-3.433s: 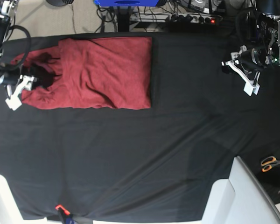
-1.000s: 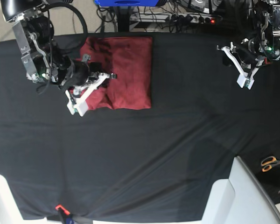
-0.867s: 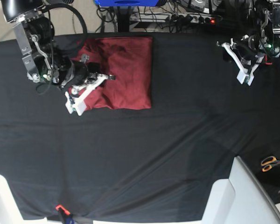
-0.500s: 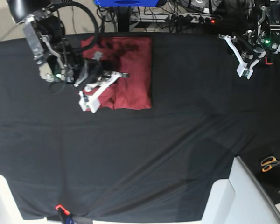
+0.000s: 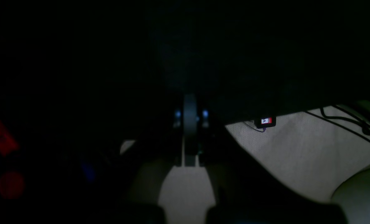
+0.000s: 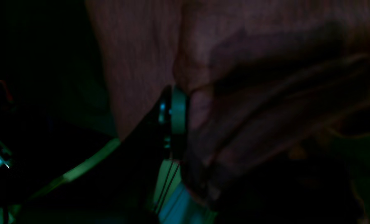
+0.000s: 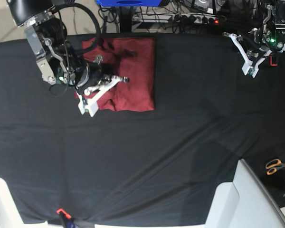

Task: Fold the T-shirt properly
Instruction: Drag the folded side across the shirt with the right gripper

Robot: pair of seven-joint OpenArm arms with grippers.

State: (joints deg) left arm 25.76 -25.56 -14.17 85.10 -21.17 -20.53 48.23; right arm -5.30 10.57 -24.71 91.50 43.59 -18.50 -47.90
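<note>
Black-draped desk (image 7: 147, 156): right claw (image 7: 108, 81) clenched on T-shirt (image 7: 133, 80) fold; slip risks unfolding. Left claw (image 7: 247, 59) clenched, empty.

The right hand (image 7: 88, 107) is clamped low and angled, while the left hand (image 7: 251, 71), closed, hangs apart.

no text can be read; the small red and white tag (image 5: 266, 120) is too blurred.
</note>
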